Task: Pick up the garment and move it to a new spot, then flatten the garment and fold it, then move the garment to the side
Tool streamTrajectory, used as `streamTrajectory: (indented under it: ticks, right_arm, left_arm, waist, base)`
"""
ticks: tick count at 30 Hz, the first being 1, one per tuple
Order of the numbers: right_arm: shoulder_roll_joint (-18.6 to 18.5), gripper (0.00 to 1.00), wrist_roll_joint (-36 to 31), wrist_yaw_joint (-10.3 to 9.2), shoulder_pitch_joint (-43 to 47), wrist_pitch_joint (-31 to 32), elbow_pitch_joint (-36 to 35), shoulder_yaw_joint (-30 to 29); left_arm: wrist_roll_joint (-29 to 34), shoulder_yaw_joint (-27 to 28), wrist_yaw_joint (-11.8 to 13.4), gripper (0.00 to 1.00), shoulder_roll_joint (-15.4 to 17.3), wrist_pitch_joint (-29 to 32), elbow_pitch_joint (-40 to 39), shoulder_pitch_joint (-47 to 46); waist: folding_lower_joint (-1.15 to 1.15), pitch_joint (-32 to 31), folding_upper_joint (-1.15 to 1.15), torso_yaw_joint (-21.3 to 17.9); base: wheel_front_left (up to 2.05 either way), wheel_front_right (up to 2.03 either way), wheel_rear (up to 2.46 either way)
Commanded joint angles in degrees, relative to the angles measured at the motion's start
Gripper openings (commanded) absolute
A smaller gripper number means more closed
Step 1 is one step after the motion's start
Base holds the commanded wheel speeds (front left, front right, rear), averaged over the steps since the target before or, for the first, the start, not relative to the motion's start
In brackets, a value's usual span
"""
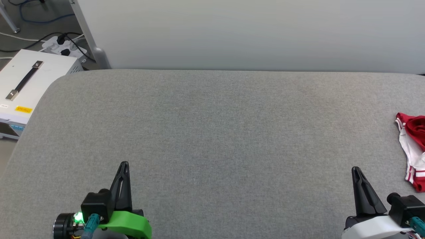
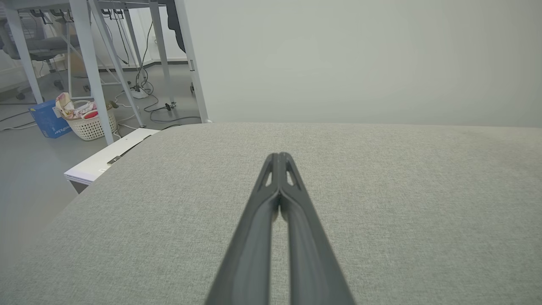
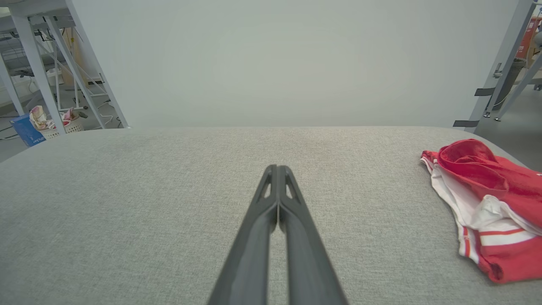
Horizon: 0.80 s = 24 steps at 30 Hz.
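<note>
The garment (image 1: 413, 146), red with white parts and red-white striped trim, lies crumpled at the far right edge of the grey table (image 1: 212, 132). In the right wrist view the garment (image 3: 491, 203) sits to the right of the fingers, apart from them. My right gripper (image 1: 356, 170) is shut and empty at the lower right, left of the garment; its tips (image 3: 277, 168) press together. At the lower left my left gripper (image 1: 124, 164) is shut with nothing in it, far from the garment. Seen from the left wrist, the gripper (image 2: 279, 156) points across bare cloth.
A pale wall panel (image 1: 249, 33) stands behind the table's far edge. A white box with a black handle (image 1: 26, 79) sits off the table's left corner, with a power strip and cables (image 1: 66, 46) on the floor. A laundry basket (image 2: 89, 118) stands under metal desk legs.
</note>
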Motion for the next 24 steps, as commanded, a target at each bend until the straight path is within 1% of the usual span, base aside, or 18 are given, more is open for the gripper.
streamTrajectory:
  ticks: [1, 24]
  right_arm:
    - [0.12, 0.0, -0.52, -0.01, -0.79, 0.4, -0.22, 0.13]
    - [0.41, 0.0, -2.38, -0.01, -2.17, 3.31, -0.61, 0.71]
  left_arm:
    - [0.57, 0.17, 0.01, 0.0, -0.25, 0.25, -0.21, -0.36]
    - [1.69, 0.66, 0.07, 0.0, -0.67, 3.14, -1.03, -0.99]
  waist:
    - [0.0, -0.02, 0.0, -0.02]
    - [0.0, -0.29, 0.0, -0.46]
  base:
    - [0.0, 0.0, 0.0]
    - [0.0, 0.0, 0.0]
